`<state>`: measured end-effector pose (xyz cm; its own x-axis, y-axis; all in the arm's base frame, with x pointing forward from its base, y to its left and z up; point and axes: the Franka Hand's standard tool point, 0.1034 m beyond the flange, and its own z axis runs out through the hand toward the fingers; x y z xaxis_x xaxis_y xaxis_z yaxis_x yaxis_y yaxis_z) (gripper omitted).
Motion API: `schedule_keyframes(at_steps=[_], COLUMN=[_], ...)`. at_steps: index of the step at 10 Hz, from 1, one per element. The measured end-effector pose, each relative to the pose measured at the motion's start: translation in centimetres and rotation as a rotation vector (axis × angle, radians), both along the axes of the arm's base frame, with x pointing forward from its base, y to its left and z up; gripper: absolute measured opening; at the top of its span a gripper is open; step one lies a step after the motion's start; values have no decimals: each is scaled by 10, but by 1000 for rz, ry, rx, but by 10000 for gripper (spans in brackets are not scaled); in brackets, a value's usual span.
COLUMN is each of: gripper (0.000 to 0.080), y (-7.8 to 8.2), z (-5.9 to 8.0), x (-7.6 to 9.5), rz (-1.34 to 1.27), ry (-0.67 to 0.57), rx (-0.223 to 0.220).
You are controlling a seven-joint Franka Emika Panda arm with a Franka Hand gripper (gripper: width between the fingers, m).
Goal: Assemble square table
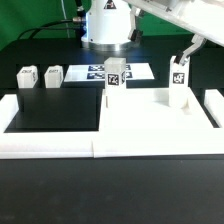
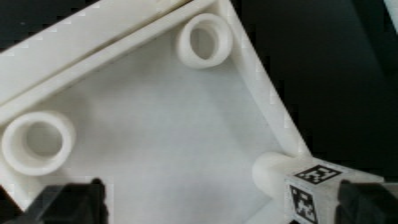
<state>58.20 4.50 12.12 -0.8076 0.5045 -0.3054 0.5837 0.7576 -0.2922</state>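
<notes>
The white square plate lies flat inside the white rails. In the wrist view it shows two round sockets. One tagged white leg stands upright at the plate's far corner on the exterior view's left. Another leg stands upright at the far corner on the exterior view's right. My gripper is between these two legs. In the wrist view the gripper is open wide, and the leg at the exterior view's left far corner stands between the fingers, close to one finger. Two more legs stand on the table at the exterior view's far left.
White border rails run along the front and both sides of the work area. The marker board lies behind the plate, in front of the robot base. Black table shows beside the plate.
</notes>
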Motion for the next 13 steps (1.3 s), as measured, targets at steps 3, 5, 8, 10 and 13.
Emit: schedule_keyframes(at_steps=[3,5,8,10,13], gripper=[649,649,649,649,649], y=[-20,-49,-97,-93,-92], z=[12,24,15,15,14], x=[-11,-20,-55,-54,-54], rz=[-328,-487,-789,-934,-1054], ry=[-98,-118,-145,-224,-285], rx=[33,28,-62,-62,-64])
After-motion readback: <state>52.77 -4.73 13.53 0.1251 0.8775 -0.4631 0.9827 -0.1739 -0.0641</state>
